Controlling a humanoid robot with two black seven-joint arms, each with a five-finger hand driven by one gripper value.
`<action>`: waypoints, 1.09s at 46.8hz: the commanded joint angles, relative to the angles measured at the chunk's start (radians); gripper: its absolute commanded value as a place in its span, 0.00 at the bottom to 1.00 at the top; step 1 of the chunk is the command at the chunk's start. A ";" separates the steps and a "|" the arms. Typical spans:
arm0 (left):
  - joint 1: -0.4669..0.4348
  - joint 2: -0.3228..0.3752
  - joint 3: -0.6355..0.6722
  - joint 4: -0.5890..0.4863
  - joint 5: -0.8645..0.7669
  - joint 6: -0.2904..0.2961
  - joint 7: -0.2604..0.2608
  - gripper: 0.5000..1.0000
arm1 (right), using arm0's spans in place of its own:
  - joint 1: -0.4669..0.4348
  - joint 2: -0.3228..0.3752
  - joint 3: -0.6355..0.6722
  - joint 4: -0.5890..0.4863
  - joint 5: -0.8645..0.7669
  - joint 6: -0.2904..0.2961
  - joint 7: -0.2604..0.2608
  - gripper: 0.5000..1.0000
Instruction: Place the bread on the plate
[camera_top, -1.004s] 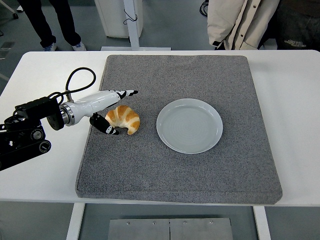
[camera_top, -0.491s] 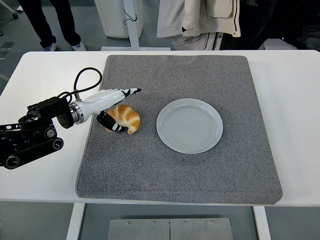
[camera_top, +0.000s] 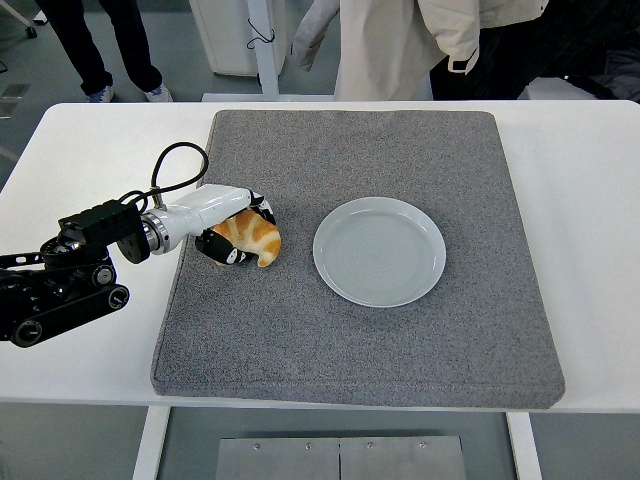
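Hand: left hand, left of centre in the frame, fingers curled around the bread, white upper fingers over its top edge and a dark thumb under its lower left; it looks like a closing pinch, though how firm the contact is cannot be told from this view.
Bread: golden croissant lying on the grey mat, just left of the plate but apart from it, its right horn free of the fingers.
Risk, grip: hold sits on one end of a curved, soft pastry; judged from here, a lift could let it pivot or slip out, and a hard squeeze could crush or flake it.
Risk, carry: the path to the plate runs rightward across the mat; a low carry could drag the free horn on the mat, or knock the plate's near rim and shift it.
Plate: pale, round, empty, at the middle of the frame, resting on the mat.
Desk: white desk carrying the mat, bare at the left where the black arm comes in.
Right hand: out of view.
Background: people standing beyond the desk's far edge, at the top of the frame, well away from the work.
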 joint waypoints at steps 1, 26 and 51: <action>-0.003 0.002 0.000 -0.001 0.000 0.001 -0.007 0.00 | 0.000 0.000 0.000 0.000 0.000 0.000 0.000 1.00; -0.223 0.042 -0.008 -0.001 -0.013 -0.005 -0.012 0.00 | 0.000 0.000 0.000 0.000 0.000 0.000 0.000 1.00; -0.432 0.112 -0.005 -0.015 -0.007 -0.034 -0.021 0.00 | 0.000 0.000 0.000 0.000 0.000 0.000 0.000 1.00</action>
